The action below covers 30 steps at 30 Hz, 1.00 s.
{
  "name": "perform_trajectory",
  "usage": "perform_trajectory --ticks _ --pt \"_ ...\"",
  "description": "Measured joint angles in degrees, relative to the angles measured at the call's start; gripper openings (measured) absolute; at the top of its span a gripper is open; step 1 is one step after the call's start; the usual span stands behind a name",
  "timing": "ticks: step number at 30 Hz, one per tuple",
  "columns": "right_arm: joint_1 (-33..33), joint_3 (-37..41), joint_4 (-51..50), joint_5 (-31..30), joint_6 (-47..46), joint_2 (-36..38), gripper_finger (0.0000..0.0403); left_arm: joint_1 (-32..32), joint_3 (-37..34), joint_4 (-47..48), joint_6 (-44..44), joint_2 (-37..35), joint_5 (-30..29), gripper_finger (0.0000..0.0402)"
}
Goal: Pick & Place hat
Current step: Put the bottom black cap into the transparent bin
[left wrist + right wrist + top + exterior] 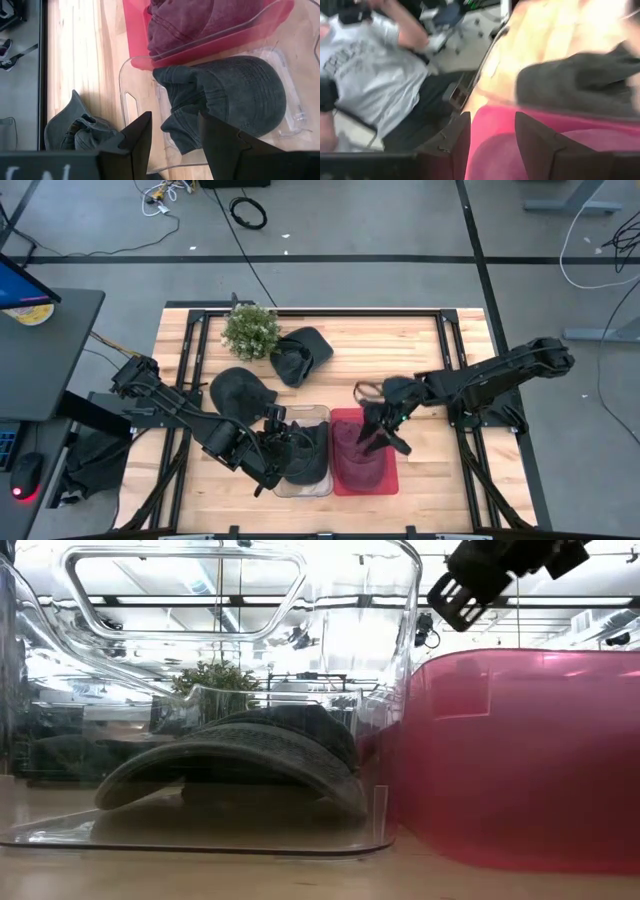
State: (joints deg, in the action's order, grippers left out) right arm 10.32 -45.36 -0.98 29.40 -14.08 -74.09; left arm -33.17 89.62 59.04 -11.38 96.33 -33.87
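A dark grey cap (240, 95) lies in a clear bin (131, 75), its brim arched over the bin floor (240, 755). My left gripper (175, 145) is open over the cap's crumpled rear cloth, at the bin's left side (278, 442). A maroon hat (355, 452) lies in the red bin (385, 480) beside it. My right gripper (492, 145) is open and hovers above the red bin's far part (378, 435), raised clear of it (480, 585). My left gripper reaches over the cap slanting from the table's left, its open fingers (142, 137) over the crumpled rear cloth (182, 125). Whether they touch the cloth, I cannot tell. The cap rests on the bin floor.
Two more dark hats lie on the table, one (240, 390) left of the clear bin and one (300, 355) farther off, next to a small potted plant (250, 330). A person in a grey shirt (370, 65) sits beyond the table edge.
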Motion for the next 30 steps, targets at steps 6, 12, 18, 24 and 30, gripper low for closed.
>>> perform_trajectory --ticks 6,12,18,24,30 --pt "-7.31 0.0 -0.03 0.03 -6.93 6.29 0.0157 0.54 0.0 -1.48 0.31 0.0 -0.35 0.0165" --pt "-11.48 0.4 0.33 -3.22 -5.54 13.65 0.0157 1.15 0.0 -1.49 0.2 0.0 -0.41 0.0165" --pt "-9.34 2.2 0.2 -8.47 2.29 18.86 0.0157 1.25 0.0 -1.92 0.11 0.0 -0.4 0.0165" --pt "-8.05 6.94 4.38 -9.54 7.33 24.93 0.0157 1.25 0.0 -2.07 0.02 0.0 -0.39 0.0165" --pt "-8.08 12.94 8.59 -9.58 9.12 33.58 0.0157 1.25 0.0 -2.38 0.0 0.0 -0.39 0.0165"
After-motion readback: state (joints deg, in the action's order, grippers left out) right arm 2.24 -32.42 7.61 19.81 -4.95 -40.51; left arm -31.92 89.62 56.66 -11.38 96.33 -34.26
